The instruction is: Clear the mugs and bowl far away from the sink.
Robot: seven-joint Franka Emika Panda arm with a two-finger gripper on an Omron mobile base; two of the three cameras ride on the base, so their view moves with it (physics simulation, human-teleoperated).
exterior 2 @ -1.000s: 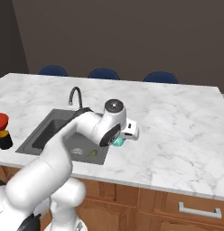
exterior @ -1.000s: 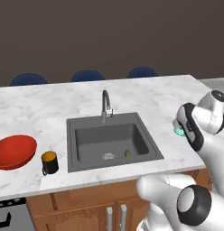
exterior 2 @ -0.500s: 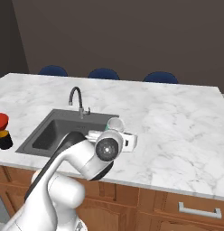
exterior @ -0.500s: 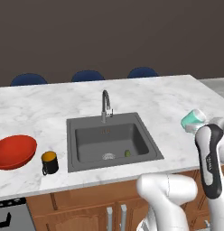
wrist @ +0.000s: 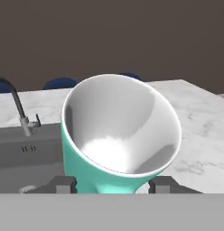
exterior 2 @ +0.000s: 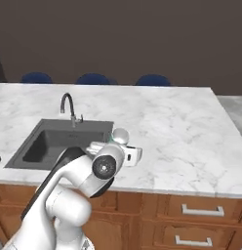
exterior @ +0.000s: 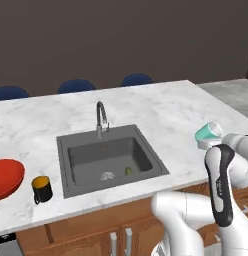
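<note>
The left base view is showing the far left of the counter [exterior: 161, 107], which the other two are cutting off: the red bowl [exterior: 5, 179] is lying at the left edge, and the black mug [exterior: 42, 189] with its orange inside is standing just beside it, both to the left of the sink [exterior: 110, 159]. In the basin a small green thing [exterior: 128, 171] is lying near the drain. The faucet [exterior: 101, 118] is rising behind the basin. To the right of the sink, the teal mug [exterior: 209, 134] is sitting tilted above the white arm [exterior: 222, 190], its pale inside showing.

The right base view is showing the sink [exterior 2: 59, 142] on the left and a wide bare stretch of marble to the right, with drawers [exterior 2: 201, 210] below the counter; here the arm is hiding most of the mug.

The hand view is giving the close look: the teal mug [wrist: 119, 135] is sitting between the claw's [wrist: 113, 185] two dark fingertips [wrist: 64, 184], one on each side of its base, mouth tipped toward the camera. The claw is partly open and gripping the mug.
</note>
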